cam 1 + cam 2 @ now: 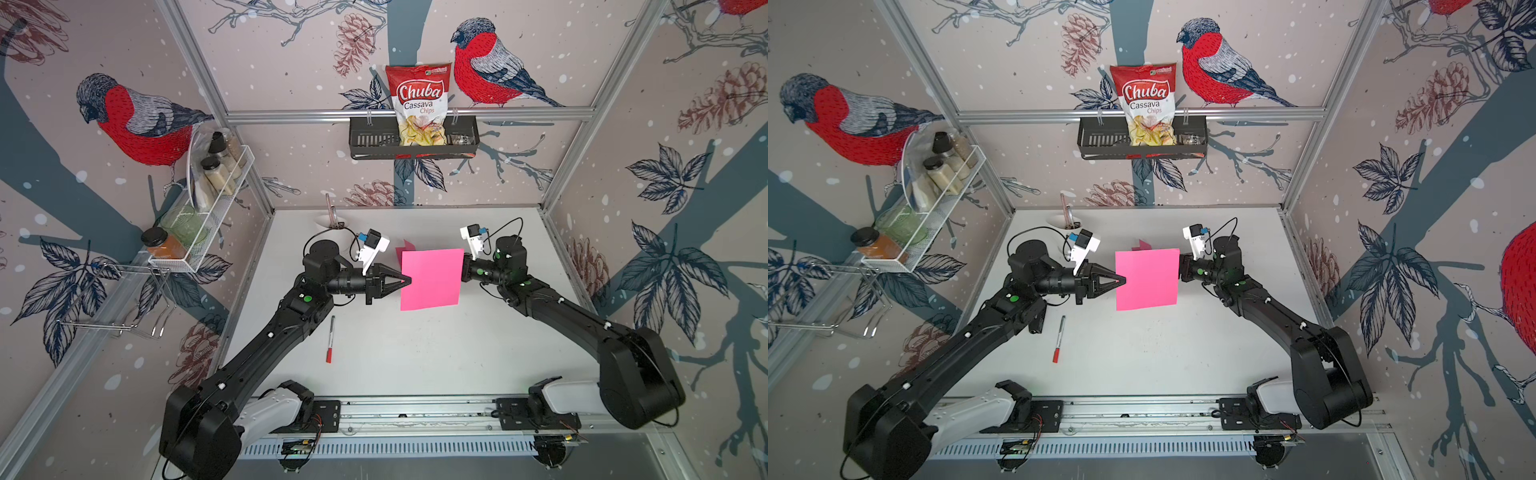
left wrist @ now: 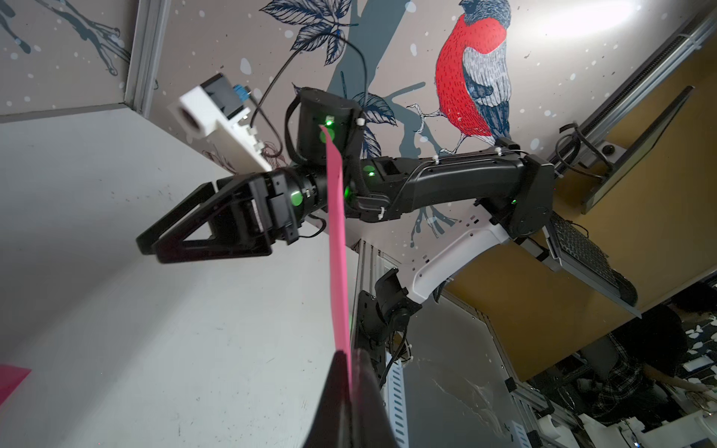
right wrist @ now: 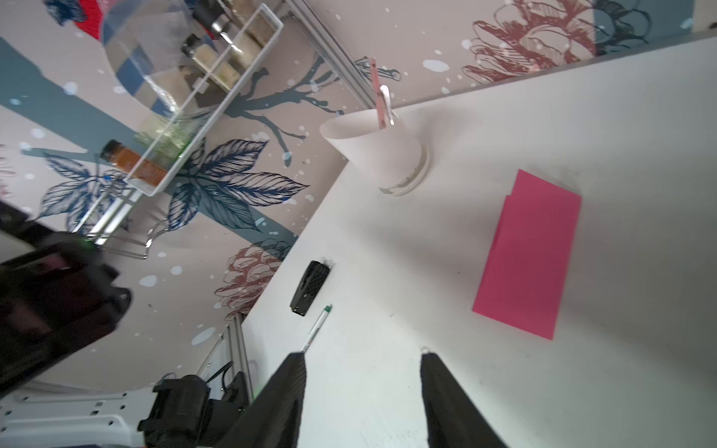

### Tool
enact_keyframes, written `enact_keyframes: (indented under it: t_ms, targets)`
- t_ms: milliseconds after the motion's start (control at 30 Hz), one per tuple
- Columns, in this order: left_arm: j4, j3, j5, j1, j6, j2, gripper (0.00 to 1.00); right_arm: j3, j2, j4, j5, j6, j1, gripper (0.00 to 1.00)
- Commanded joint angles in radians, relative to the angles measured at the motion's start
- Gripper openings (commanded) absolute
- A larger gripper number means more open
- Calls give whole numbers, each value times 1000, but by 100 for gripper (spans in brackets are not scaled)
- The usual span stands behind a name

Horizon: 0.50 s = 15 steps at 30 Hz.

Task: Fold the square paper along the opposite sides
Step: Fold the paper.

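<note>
The left gripper [image 1: 409, 281] pinches the square paper [image 1: 432, 279] by one edge; its free opposite edge overlies the spread, empty right gripper [image 3: 361, 358].

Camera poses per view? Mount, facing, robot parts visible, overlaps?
Top views: high at the front, looking down on the table; left arm, right arm, left gripper shut on the pink sheet.
Left wrist: on the left arm, facing the right arm; own fingers, right gripper.
Right wrist: on the right arm, facing the table; own open fingers, folded paper, cup.
Shared: pink sheet in top and left wrist; cup in top and right wrist.
</note>
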Motion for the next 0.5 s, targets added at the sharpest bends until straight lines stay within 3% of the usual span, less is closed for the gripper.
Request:
enact_keyframes:
  t_ms: [0, 233, 467]
  targets:
    - [0, -4, -43, 29, -10, 37, 0, -39, -55, 177, -153, 50, 18, 53]
    - [89, -33, -46, 79, -100, 73, 0, -105, -178, 222, -249, 68, 59, 58]
    - [156, -51, -18, 77, -159, 70, 0, -99, -202, 186, -218, -3, 142, 82]
